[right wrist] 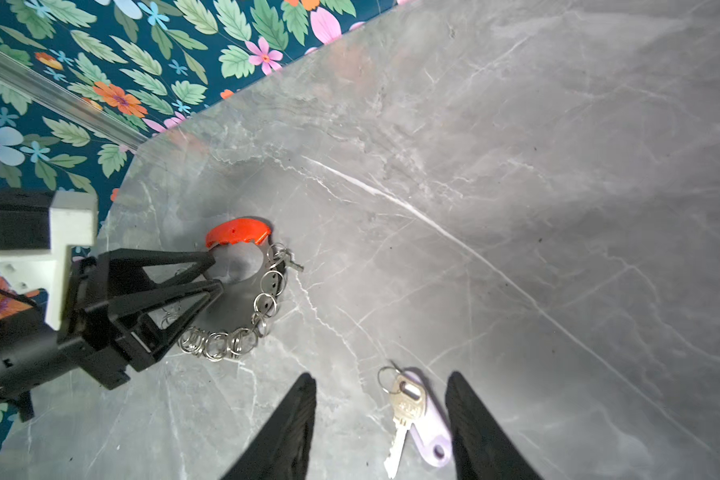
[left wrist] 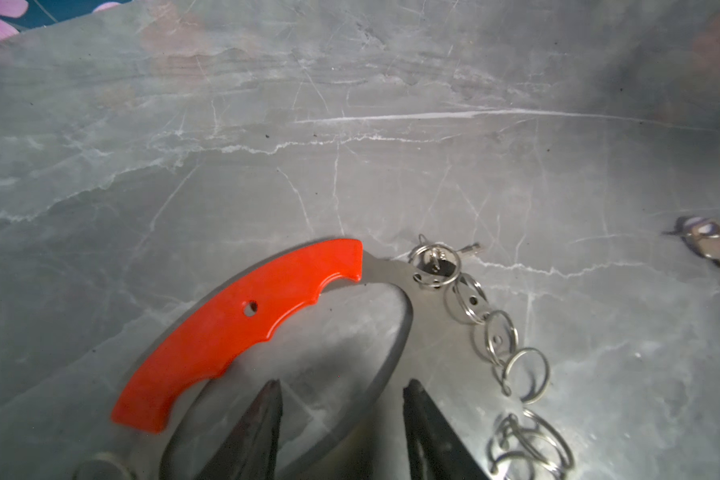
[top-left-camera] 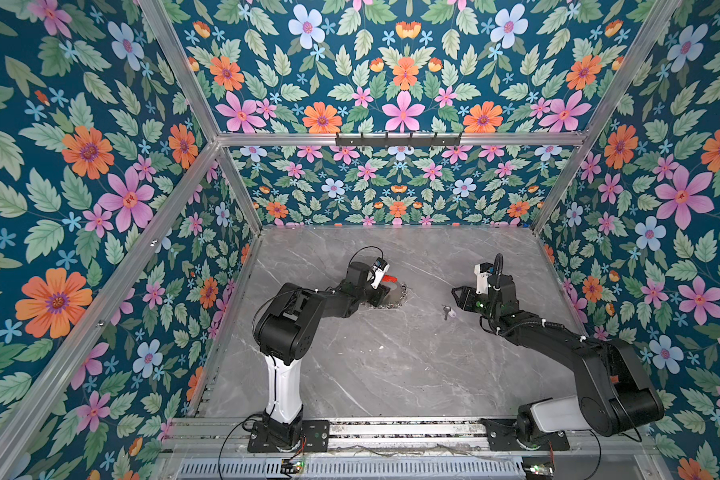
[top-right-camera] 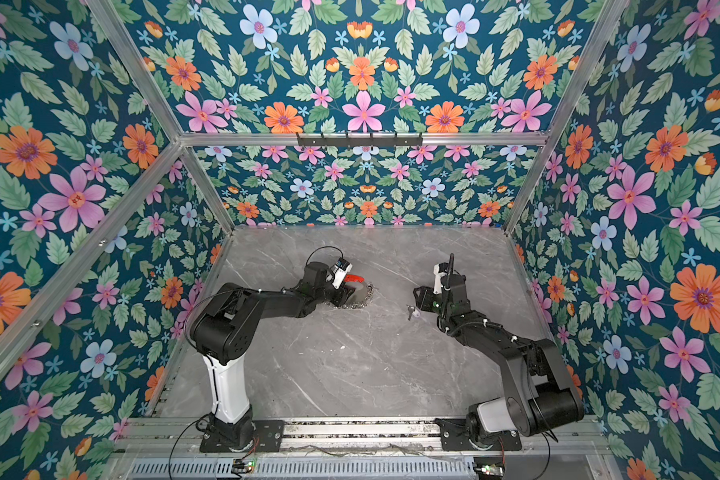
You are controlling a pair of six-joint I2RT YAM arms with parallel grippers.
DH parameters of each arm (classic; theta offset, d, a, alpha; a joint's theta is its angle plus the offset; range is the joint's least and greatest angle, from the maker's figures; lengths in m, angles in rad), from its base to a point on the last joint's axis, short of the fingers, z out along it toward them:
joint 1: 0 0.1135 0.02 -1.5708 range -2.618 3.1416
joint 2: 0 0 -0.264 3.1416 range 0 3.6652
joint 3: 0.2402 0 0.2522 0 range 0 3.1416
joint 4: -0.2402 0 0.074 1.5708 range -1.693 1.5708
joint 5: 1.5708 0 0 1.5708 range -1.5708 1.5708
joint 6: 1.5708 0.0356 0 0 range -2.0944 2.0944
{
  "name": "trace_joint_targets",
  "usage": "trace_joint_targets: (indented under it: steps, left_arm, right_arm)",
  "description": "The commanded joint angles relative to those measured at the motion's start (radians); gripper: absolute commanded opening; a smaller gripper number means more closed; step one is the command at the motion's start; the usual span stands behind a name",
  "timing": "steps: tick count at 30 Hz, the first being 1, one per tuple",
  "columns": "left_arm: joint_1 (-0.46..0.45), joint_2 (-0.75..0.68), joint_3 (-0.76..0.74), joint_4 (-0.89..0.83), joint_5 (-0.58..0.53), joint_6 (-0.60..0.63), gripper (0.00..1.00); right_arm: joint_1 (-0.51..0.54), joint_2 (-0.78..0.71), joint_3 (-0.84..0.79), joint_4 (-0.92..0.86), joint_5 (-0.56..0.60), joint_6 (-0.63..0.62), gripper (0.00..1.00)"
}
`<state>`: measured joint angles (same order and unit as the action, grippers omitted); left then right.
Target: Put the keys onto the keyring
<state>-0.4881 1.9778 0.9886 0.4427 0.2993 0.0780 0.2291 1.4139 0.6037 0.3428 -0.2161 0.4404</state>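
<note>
The keyring [top-left-camera: 396, 306] [top-right-camera: 360, 305] lies flat on the marble table, a metal loop with a red plastic section [left wrist: 246, 324] [right wrist: 238, 232] and several small silver rings [left wrist: 495, 336]. A small key [left wrist: 468, 249] sits on the ring nearest the red end. My left gripper [left wrist: 344, 386] [right wrist: 216, 272] is open low over the loop, one finger inside it and one over its metal band. A loose silver key with a lavender tag [right wrist: 408, 409] [top-left-camera: 449, 312] [top-right-camera: 413, 311] lies on the table below my open right gripper [right wrist: 381, 377] [top-left-camera: 456, 296].
Grey marble table [top-left-camera: 391, 374] inside flowered walls with aluminium posts. A black hook rail [top-left-camera: 398, 139] hangs on the back wall. The left arm's wrist camera block [right wrist: 38, 232] stands beside the loop. Both arm bases sit on the front rail [top-left-camera: 404, 428].
</note>
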Motion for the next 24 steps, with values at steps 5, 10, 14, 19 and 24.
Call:
trace_joint_targets:
  steps: [5,10,14,19,24]
  left_arm:
    - [-0.001,-0.057,-0.171,0.169,-0.006,-0.169,0.49]
    - [-0.030,-0.131,-0.261,0.167,-0.071,-0.239,0.50]
    - [-0.067,-0.193,-0.311,0.166,-0.101,-0.268,0.50]
    - [-0.075,-0.282,-0.270,0.079,-0.140,-0.210,0.46]
    - [-0.082,-0.247,-0.059,-0.140,-0.097,-0.206,0.41]
  right_arm:
    - [0.002,0.021,-0.105,0.162,-0.039,0.049,0.51]
    - [0.001,0.031,-0.101,0.188,-0.069,0.060,0.51]
    - [0.002,0.039,-0.102,0.200,-0.077,0.069,0.51]
    - [0.001,0.041,-0.108,0.222,-0.075,0.079,0.51]
    - [0.001,0.048,-0.099,0.221,-0.027,0.078,0.51]
